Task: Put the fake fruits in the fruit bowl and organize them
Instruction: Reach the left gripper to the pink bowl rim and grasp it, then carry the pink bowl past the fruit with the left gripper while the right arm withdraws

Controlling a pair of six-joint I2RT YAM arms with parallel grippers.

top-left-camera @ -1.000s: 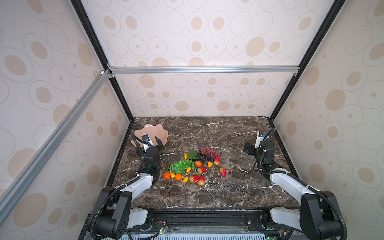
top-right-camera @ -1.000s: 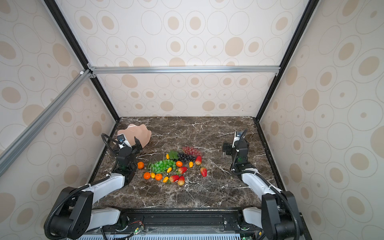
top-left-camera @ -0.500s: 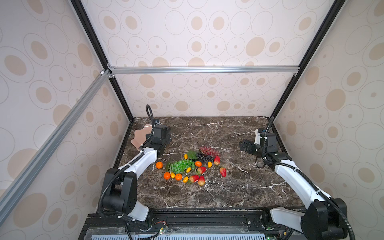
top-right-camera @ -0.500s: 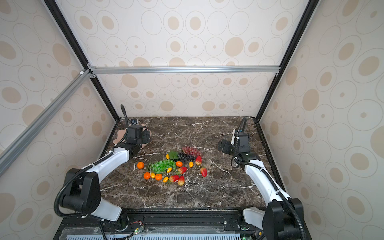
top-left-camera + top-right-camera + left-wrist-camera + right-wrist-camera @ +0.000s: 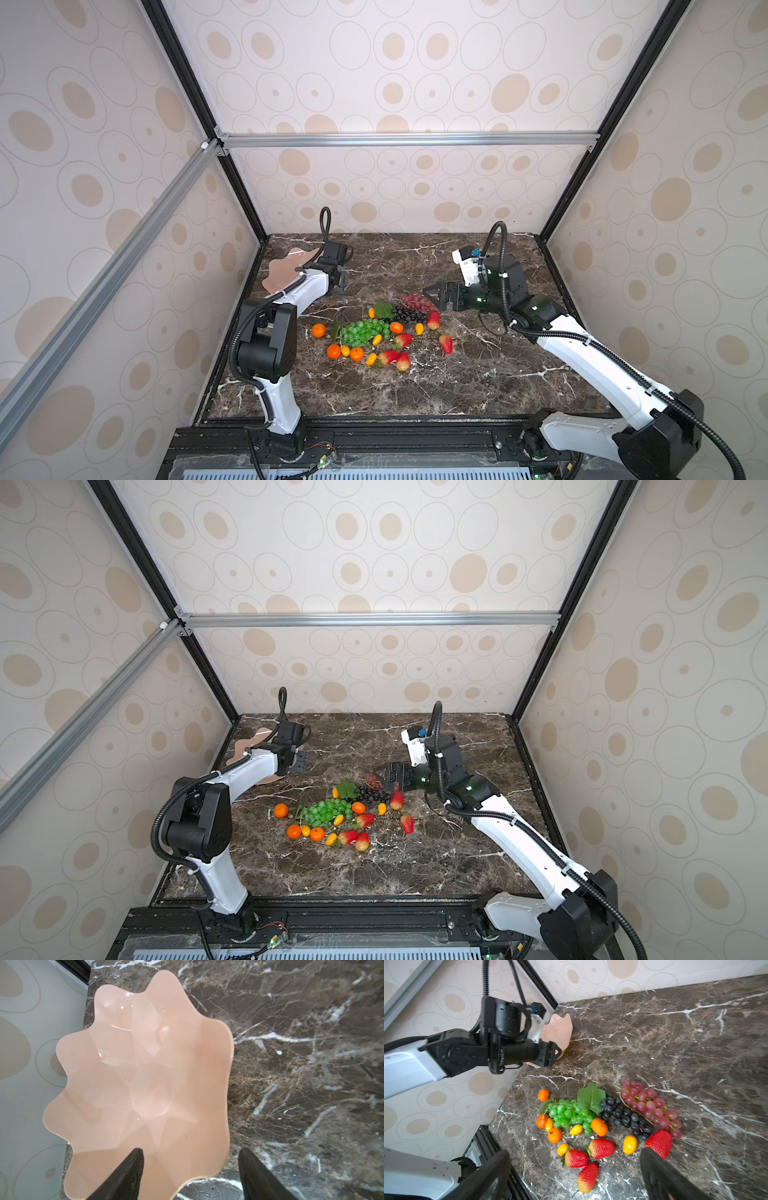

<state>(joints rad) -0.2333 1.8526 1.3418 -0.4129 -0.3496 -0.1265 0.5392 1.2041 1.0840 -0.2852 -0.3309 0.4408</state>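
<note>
Concurrently, the left fingers (image 5: 128, 1176), parted and holding nothing, are held up clear of the pink bowl (image 5: 145, 1064), while the right fingers (image 5: 660, 1176), spread wide and empty, hover with the fruits (image 5: 569, 1113) on the table (image 5: 675, 1043) some distance away.

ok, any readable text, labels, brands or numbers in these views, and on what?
No readable text in any view.
The fruit bowl, fake fruits, marble tabletop and wallpaper carry no print; the wallpaper shows only ovals.
Nothing legible on the left arm or right arm.
</note>
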